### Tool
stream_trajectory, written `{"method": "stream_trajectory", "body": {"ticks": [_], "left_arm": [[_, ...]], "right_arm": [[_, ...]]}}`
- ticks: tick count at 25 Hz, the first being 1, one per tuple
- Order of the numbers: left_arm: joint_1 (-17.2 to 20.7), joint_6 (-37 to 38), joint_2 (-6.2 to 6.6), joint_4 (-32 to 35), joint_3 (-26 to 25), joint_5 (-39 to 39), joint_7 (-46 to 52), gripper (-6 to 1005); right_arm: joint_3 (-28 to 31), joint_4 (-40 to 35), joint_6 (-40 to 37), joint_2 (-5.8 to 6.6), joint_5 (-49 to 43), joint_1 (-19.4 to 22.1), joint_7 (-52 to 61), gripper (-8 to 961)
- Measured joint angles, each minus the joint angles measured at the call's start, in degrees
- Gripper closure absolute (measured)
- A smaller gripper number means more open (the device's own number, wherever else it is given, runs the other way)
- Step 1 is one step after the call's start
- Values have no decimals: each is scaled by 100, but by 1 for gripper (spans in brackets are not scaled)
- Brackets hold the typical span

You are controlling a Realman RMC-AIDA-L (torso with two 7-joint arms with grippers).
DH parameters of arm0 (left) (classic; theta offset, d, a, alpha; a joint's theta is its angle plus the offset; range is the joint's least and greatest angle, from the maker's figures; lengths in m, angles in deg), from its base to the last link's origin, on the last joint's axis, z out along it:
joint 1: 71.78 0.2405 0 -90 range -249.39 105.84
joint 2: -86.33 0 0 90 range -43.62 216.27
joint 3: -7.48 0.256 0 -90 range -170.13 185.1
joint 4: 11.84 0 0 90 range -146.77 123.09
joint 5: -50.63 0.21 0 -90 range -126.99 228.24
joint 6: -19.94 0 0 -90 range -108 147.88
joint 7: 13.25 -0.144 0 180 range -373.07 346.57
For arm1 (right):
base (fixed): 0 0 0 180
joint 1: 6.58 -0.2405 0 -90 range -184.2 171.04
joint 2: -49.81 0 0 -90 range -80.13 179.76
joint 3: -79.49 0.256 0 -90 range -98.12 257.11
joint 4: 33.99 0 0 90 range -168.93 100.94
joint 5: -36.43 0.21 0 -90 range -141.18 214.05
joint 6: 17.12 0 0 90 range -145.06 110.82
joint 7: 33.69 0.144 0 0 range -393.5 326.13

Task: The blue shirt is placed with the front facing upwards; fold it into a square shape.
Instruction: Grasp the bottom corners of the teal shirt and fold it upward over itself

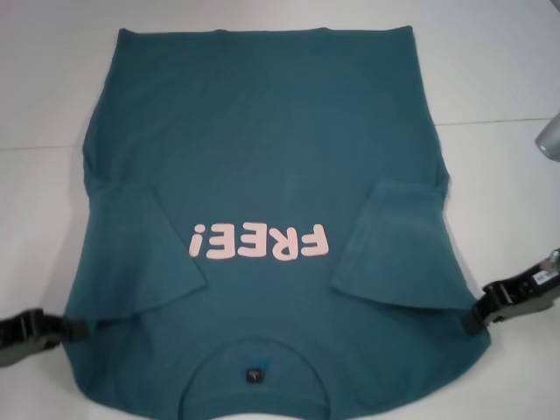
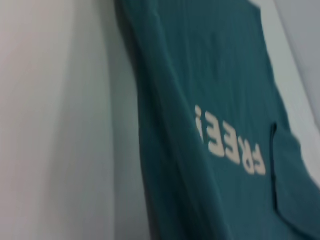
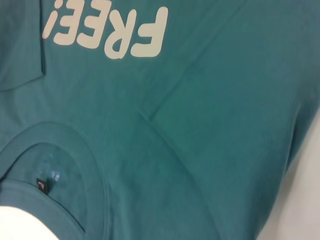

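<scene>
The blue shirt lies flat on the white table, front up, its pink "FREE!" lettering upside down to me. The ribbed collar with a small dark label is at the near edge. Both short sleeves are folded inward onto the body. My left gripper sits at the shirt's near-left edge by the shoulder, and my right gripper at the near-right edge. The left wrist view shows the shirt beside bare table. In the right wrist view the collar and lettering are close.
The white table surrounds the shirt, with a faint seam running across it. A grey rounded object pokes in at the right edge of the head view.
</scene>
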Motion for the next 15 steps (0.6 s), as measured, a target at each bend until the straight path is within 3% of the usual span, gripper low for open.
{"method": "stream_trajectory", "body": {"ticks": [5, 15], "left_arm": [[8, 490, -14, 248, 177, 321, -2, 983], [160, 1645, -77, 785, 331, 1057, 24, 982]], "right_arm": [[0, -207, -489, -11, -324, 65, 16, 926], [1, -1108, -1474, -221, -924, 426, -42, 915]]}}
